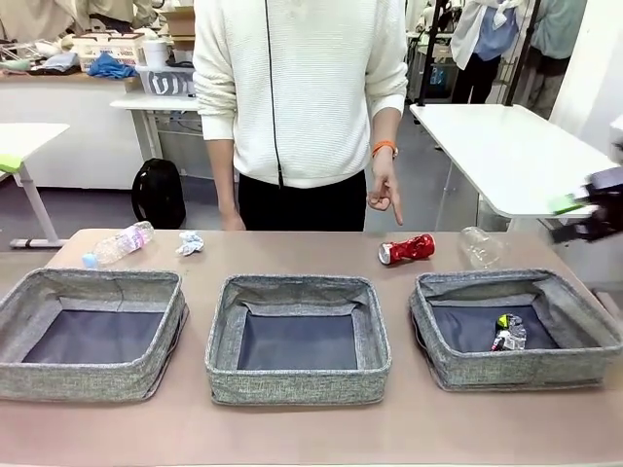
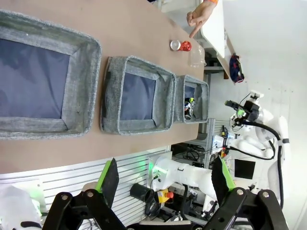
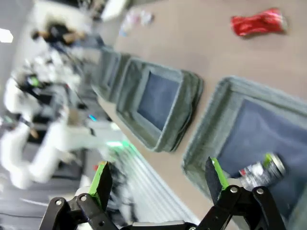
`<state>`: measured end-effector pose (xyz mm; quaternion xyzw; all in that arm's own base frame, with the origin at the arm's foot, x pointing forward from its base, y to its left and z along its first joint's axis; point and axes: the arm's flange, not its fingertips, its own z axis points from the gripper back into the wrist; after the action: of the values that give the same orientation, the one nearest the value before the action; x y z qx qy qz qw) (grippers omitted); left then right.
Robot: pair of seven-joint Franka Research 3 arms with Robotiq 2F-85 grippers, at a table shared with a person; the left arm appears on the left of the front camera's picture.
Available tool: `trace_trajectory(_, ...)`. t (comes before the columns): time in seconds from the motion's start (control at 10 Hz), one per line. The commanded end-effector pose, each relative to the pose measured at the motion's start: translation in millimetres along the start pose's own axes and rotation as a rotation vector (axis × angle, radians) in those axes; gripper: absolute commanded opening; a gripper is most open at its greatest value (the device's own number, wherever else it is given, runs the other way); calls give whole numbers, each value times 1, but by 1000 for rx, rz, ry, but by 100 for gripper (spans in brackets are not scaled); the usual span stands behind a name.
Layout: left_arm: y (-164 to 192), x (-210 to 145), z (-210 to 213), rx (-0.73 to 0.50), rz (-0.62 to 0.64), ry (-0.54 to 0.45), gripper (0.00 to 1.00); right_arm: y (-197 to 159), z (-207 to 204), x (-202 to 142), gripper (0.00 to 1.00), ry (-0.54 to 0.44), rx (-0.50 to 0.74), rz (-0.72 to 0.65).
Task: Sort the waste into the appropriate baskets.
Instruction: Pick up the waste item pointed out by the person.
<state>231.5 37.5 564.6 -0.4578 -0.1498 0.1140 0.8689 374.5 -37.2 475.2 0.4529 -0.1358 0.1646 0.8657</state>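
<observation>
Three grey baskets stand in a row: left [image 1: 88, 379], middle [image 1: 297, 384] and right [image 1: 516, 368]. A silver-black can [image 1: 506, 333] lies in the right basket. Beyond the baskets on the table lie a red can [image 1: 406, 250], a clear bottle [image 1: 480, 246] to its right, another clear bottle [image 1: 119, 243] at the far left and a white paper wad [image 1: 190, 242]. A person's hand [image 1: 384, 195] points down at the red can. My right gripper [image 1: 576, 216] moves fast, open and empty, high at the right basket's right side. My left gripper [image 2: 165, 179] is open and empty, high off the table's near left side.
The person stands at the far edge of the table [image 1: 292, 428]. A white table [image 1: 506, 146] stands behind on the right. In the right wrist view the right basket [image 3: 206, 139] with the silver-black can [image 3: 261, 167] lies below, the red can [image 3: 257, 21] beyond.
</observation>
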Motion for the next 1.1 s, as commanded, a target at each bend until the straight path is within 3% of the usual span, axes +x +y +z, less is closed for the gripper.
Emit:
trace_trajectory(0.0, 0, 1, 1, -21, -20, -3, 100, 34, -83, 29, 100, 283, -436, 783)
trace_trajectory(0.1, 0, 1, 1, -21, -20, -3, 100, 42, -110, 29, 100, 379, -439, 965)
trace_trajectory(0.2, 0, 1, 1, -21, -20, -3, 100, 43, -114, 26, 100, 414, -431, 1035)
trace_trajectory(0.3, 0, 1, 1, -21, -20, -3, 100, 40, -100, 24, 100, 397, -370, 1021)
trace_trajectory(0.4, 0, 1, 1, -21, -20, -3, 100, 74, -133, 23, 100, 317, -189, 371)
trace_trajectory(0.6, 0, 1, 1, -21, -20, -3, 100, 74, -133, 23, 100, 317, -189, 371)
trace_trajectory(0.7, 0, 1, 1, -21, -20, -3, 100, 65, -131, 23, 100, 384, -224, 469)
trace_trajectory(0.8, 0, 1, 1, -21, -20, -3, 100, 52, -149, 50, 100, 356, -388, 546)
trace_trajectory(0.9, 0, 1, 1, -21, -20, -3, 100, 28, -166, 86, 100, 499, -461, 785)
trace_trajectory(1.0, 0, 1, 1, -21, -20, -3, 100, 6, -173, 114, 100, 537, -408, 988)
